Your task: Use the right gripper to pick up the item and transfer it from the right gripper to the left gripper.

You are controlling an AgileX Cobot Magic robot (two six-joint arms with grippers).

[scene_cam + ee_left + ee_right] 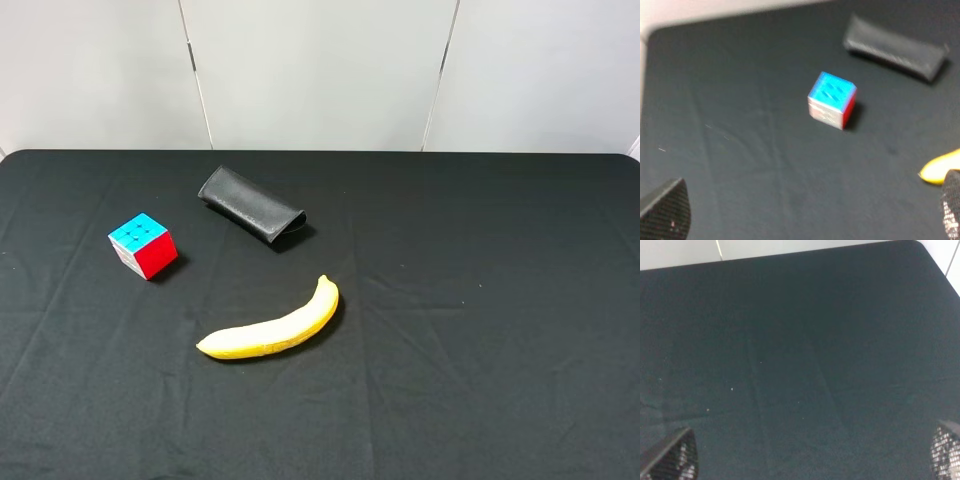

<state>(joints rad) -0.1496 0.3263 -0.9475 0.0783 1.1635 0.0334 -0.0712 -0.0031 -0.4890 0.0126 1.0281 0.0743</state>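
Note:
The puzzle cube point(143, 246) sits on the black cloth at the left, with a blue top and a red side face. It also shows in the left wrist view point(832, 99), some way ahead of the left gripper point(805, 220). That gripper's fingertips point(665, 210) stand wide apart at the frame's lower corners, open and empty. The right gripper point(810, 457) is also open and empty, its fingertips point(670, 457) over bare cloth. Neither arm shows in the exterior high view.
A yellow banana point(272, 326) lies near the middle of the table; its tip shows in the left wrist view point(939, 167). A black leather case point(251, 204) lies behind it, also in the left wrist view point(895, 47). White wall panels stand behind the table.

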